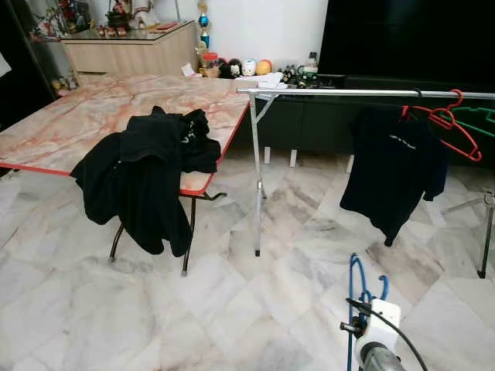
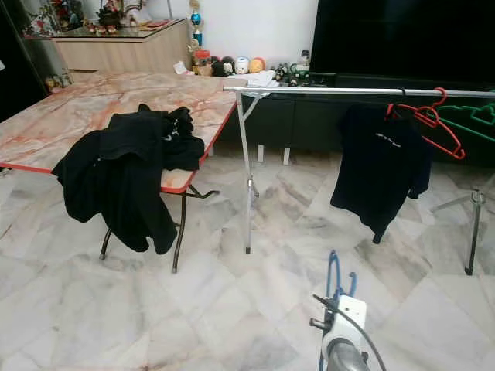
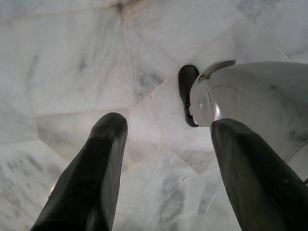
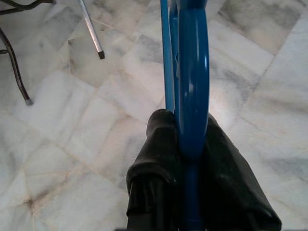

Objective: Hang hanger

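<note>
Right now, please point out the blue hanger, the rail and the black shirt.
blue hanger (image 4: 192, 96), right wrist view, on its blue bar above the shut fingers.
rail (image 1: 348, 92), left eye view, on the middle of the bar.
black shirt (image 1: 390, 170), left eye view, on its front.

Glossy blue plastic hanger (image 4: 192, 91) sits pinched between the right gripper's (image 4: 190, 144) 2 matt black fingers. Floor (image 1: 116, 309) is polished veined marble. Rail (image 1: 363, 93) is smooth bright metal. Jacket (image 1: 143, 174) and shirt (image 1: 390, 166) are matt black cloth.
</note>
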Available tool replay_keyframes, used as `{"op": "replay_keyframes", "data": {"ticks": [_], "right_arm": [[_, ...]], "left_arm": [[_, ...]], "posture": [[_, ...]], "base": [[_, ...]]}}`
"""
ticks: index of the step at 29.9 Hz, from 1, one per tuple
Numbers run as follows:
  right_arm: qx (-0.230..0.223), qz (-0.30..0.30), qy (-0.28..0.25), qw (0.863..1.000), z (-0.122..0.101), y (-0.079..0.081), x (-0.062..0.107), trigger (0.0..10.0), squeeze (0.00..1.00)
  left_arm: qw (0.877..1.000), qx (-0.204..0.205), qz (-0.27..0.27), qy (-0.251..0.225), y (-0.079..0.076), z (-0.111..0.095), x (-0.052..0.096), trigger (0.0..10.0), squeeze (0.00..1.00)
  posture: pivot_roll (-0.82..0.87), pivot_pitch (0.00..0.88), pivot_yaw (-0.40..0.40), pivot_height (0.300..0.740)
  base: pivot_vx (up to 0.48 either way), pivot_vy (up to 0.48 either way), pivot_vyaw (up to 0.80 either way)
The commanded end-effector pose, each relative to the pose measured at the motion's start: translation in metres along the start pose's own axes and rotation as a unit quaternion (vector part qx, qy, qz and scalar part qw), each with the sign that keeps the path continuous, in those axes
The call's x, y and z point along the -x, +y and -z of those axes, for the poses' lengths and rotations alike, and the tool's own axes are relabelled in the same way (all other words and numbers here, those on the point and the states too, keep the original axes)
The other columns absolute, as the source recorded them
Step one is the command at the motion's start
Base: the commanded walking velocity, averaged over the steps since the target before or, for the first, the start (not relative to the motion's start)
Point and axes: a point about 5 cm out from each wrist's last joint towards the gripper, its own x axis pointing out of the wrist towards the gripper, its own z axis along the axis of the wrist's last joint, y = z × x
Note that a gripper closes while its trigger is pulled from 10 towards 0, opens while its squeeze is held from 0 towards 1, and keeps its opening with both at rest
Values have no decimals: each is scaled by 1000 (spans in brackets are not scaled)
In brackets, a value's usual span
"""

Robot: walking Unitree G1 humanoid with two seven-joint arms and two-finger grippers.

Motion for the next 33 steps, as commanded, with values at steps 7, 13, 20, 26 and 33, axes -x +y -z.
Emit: {"op": "replay_keyframes", "data": {"ticks": [7,13,20,26,33], "right_arm": [[-31,27,-3,999,-2,-5,-1,10000,0],[-31,15,-19,999,-8,-4,-1,10000,0],[-85,9,-19,996,-16,2,-4,10000,0],[-81,4,-30,996,-23,3,-5,10000,0],[-80,9,-34,996,-18,-1,-3,10000,0]], "left_arm": [[1000,14,-8,-17,-4,-3,-3,10000,0],[1000,10,0,-19,-12,-2,-4,10000,0],[1000,15,0,-18,-20,-2,-5,10000,0],[1000,3,6,-4,-21,5,-5,10000,0],[1000,-3,12,4,-24,14,-4,10000,0]], "posture": [[48,0,32,740],[57,0,14,740],[64,0,-6,740],[36,0,5,740],[33,0,11,740]], "base": [[35,0,0],[265,0,0],[253,0,-114],[261,0,-400],[272,0,0]]}}
